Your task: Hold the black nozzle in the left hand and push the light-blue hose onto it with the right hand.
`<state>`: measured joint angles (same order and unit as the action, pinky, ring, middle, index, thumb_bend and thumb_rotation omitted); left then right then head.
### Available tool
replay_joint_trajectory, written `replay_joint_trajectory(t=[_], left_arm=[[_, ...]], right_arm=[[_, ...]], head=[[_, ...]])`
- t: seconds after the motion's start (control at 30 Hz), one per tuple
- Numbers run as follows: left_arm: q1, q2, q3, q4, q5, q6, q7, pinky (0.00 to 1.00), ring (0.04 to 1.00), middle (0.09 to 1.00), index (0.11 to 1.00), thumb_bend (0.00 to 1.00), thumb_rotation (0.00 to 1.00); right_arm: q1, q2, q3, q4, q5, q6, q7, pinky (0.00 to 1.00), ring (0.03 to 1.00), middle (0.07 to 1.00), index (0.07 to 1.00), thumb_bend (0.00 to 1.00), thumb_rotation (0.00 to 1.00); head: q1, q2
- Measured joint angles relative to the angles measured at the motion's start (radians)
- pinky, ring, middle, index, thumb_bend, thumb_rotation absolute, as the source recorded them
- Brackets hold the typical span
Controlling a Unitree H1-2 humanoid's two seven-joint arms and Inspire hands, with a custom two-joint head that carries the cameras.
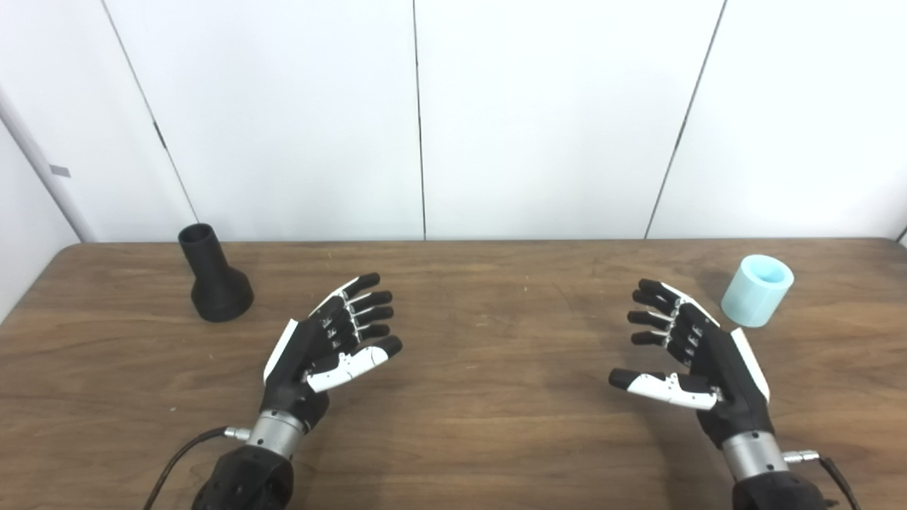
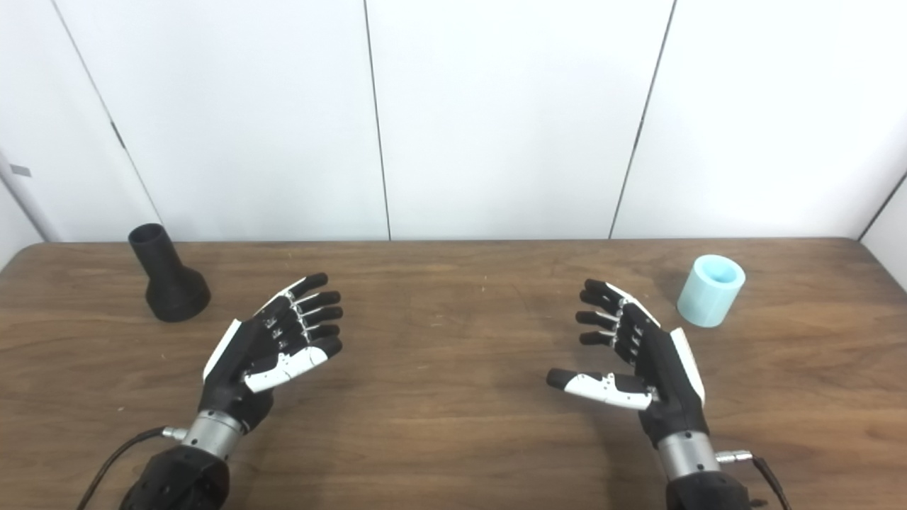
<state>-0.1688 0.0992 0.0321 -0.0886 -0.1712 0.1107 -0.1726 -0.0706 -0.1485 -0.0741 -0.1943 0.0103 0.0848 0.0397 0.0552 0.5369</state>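
Observation:
The black nozzle (image 1: 215, 278) stands upright on its wide base at the far left of the wooden table (image 1: 482, 418). The light-blue hose (image 1: 757, 290), a short open cylinder, stands at the far right. My left hand (image 1: 327, 341) is open and empty, palm inward, to the right of and nearer than the nozzle. My right hand (image 1: 686, 350) is open and empty, palm inward, to the left of and nearer than the hose. Neither hand touches anything.
White wall panels (image 1: 418, 120) stand right behind the table's far edge. A black cable (image 1: 173, 460) runs from my left wrist off the bottom edge. Another connector sticks out at my right wrist (image 1: 804, 457).

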Motion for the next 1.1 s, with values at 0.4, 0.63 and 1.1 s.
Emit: replay_joint_trajectory(t=[0.4, 0.63, 1.1], left_arm=[[0.0, 0.0, 0.0, 0.0, 0.0, 0.0, 0.0, 0.69, 0.755, 0.761, 0.788, 0.59, 0.14], [-0.001, 0.002, 0.0, 0.0, 0.0, 0.0, -0.001, 0.69, 0.754, 0.76, 0.807, 0.6, 0.14], [-0.013, -0.051, -0.044, 0.068, 0.05, -0.026, 0.017, 0.67, 0.747, 0.755, 0.788, 0.61, 0.13]], right_arm=[[0.0, 0.0, 0.0, 0.0, -0.001, -0.002, 0.0, 0.63, 0.743, 0.809, 0.808, 0.82, 0.09], [0.0, 0.0, 0.0, 0.0, -0.002, -0.01, 0.0, 0.64, 0.744, 0.811, 0.808, 0.82, 0.08], [0.001, -0.045, -0.037, 0.07, 0.023, -0.056, 0.019, 0.68, 0.759, 0.823, 0.828, 0.79, 0.06]], head=[[0.003, -0.002], [0.021, -0.009], [0.288, -0.094]])
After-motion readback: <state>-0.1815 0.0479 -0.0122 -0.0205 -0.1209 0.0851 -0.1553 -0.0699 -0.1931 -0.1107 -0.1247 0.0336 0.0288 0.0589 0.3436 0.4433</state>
